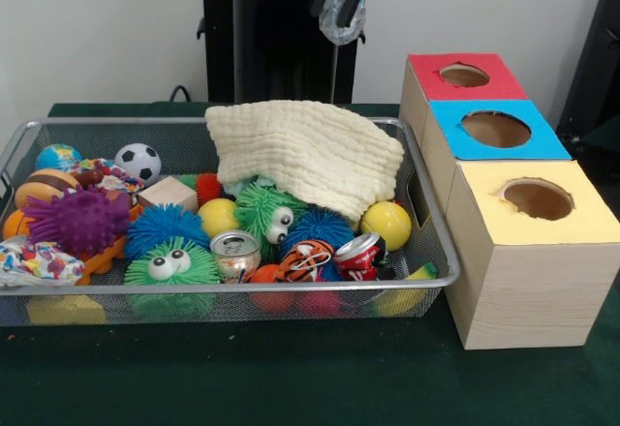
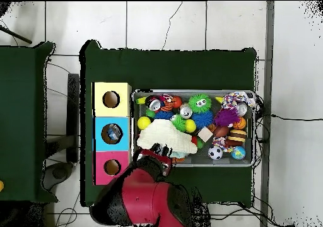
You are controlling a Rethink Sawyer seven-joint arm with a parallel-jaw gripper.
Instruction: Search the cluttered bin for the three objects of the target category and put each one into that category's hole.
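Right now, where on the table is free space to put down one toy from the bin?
The green table is bare along the strip in front of the bin and the yellow box. In the overhead view, more bare cloth lies between that bin and the table's edge. Inside the bin it is crowded: toys, cans and a cloth fill it.

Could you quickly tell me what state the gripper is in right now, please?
Gripper: raised above the wire bin, holding a clear plastic bag; its fingers are closed on it.
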